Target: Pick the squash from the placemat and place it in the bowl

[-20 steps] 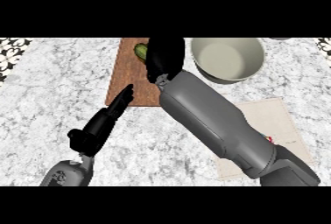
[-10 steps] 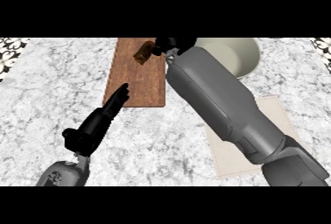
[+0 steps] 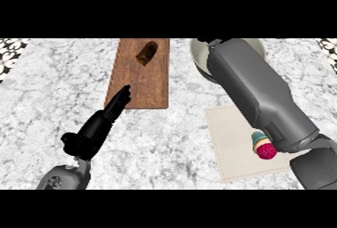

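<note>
Left hand (image 3: pixel 95 128) lower left, fingers straight and pressed together, tips at near edge of brown board (image 3: pixel 141 84); holds nothing. Right hand (image 3: pixel 212 41) top centre, nearly all hidden behind own forearm at rim of bowl (image 3: pixel 196 58); I cannot tell its state. No squash plainly in sight. Dark oblong shape (image 3: pixel 146 52) on board, upper centre: squash or shadow, I cannot tell. I judge squash stiff, smooth-skinned, fairly light, apt to roll; wrap across thick middle, not tapered end. Pale mat (image 3: pixel 227 147) lower right carries pink-and-teal item (image 3: pixel 263 147).
</note>
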`<action>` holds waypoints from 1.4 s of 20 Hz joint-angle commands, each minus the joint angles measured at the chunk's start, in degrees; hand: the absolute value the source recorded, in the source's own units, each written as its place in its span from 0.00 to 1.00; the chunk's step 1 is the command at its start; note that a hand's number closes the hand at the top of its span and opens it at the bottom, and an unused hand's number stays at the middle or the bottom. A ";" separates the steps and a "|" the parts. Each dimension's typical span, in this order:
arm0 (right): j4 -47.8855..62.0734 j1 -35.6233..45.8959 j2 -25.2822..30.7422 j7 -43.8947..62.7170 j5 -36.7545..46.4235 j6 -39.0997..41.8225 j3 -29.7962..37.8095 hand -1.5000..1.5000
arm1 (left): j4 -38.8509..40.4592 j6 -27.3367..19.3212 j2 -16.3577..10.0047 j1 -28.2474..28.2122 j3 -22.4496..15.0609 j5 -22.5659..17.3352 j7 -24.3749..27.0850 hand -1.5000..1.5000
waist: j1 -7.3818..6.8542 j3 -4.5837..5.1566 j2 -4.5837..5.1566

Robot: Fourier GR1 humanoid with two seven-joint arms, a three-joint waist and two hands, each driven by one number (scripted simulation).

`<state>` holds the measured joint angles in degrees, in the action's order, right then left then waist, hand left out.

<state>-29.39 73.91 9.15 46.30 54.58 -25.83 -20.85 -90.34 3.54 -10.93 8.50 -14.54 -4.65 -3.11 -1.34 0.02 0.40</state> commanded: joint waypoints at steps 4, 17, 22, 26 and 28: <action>9.63 -1.56 1.79 -7.10 -4.57 5.27 5.52 1.00 | -2.44 1.50 0.00 -1.77 -0.66 -0.25 0.07 0.50 | -1.14 -0.04 0.30; 13.03 -3.87 7.52 -29.79 -16.68 3.11 19.36 0.00 | 2.22 3.53 -0.14 1.85 2.54 -1.24 0.10 0.50 | -1.08 -0.06 0.78; 10.51 -4.07 7.84 -29.45 -19.43 -7.29 23.89 0.00 | 0.65 2.96 0.46 1.18 1.90 -0.48 -0.49 0.50 | -0.62 -0.09 0.50; 10.24 -3.06 7.96 -26.96 -22.85 -11.71 28.48 0.00 | 0.65 2.21 1.15 1.16 2.03 0.05 -0.85 0.50 | -0.49 -0.05 0.31; 7.62 -5.99 8.70 -28.74 -25.09 -10.57 30.06 0.00 | -1.35 3.04 -0.26 -2.91 2.70 -0.35 0.49 0.50 | 0.33 -0.04 -0.27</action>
<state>-19.83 69.20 17.26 17.50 32.38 -34.47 6.08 -90.24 5.68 -10.18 8.61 -12.53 -4.53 -3.59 -1.59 -0.04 0.59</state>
